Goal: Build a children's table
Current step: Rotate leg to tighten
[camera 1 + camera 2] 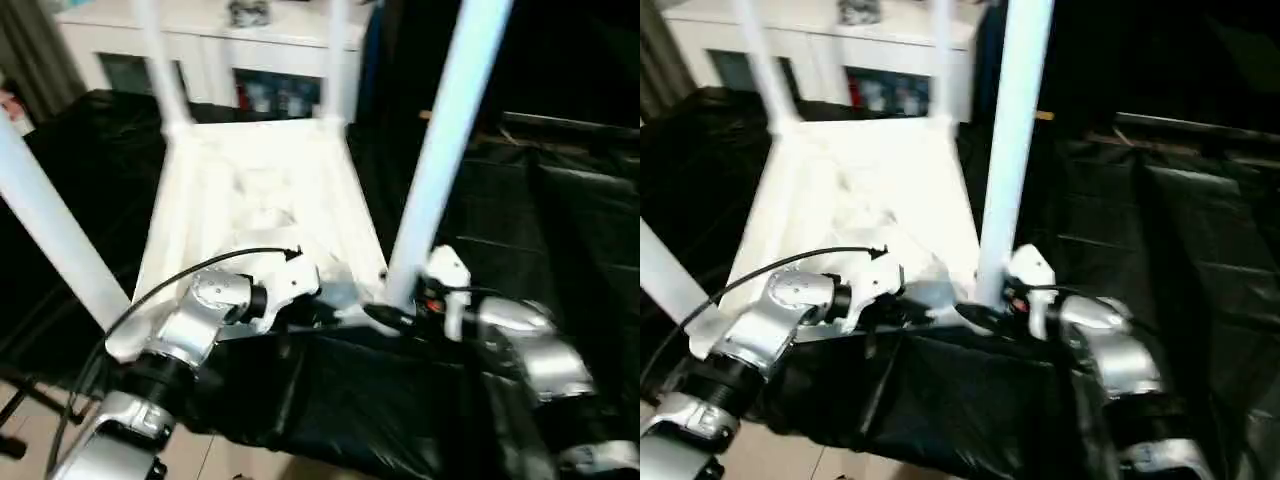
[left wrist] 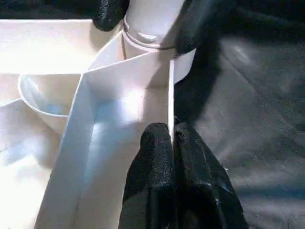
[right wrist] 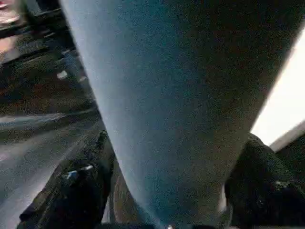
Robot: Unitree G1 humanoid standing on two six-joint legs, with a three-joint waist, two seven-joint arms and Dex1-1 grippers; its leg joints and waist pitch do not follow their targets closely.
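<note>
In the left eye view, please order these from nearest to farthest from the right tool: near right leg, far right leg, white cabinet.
1. Near right leg, between the right tool's fingers.
2. Far right leg, at the tabletop's far corner.
3. White cabinet, behind the table.

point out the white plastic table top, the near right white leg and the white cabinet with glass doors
white plastic table top [image 1: 265, 190], left eye view, ribbed underside
near right white leg [image 1: 440, 150], left eye view, mid shaft
white cabinet with glass doors [image 1: 275, 95], left eye view, glass door

The children's table [image 1: 265, 190] looks smooth white plastic, resting on wrinkled, glossy black sheeting [image 1: 560, 230].
</note>
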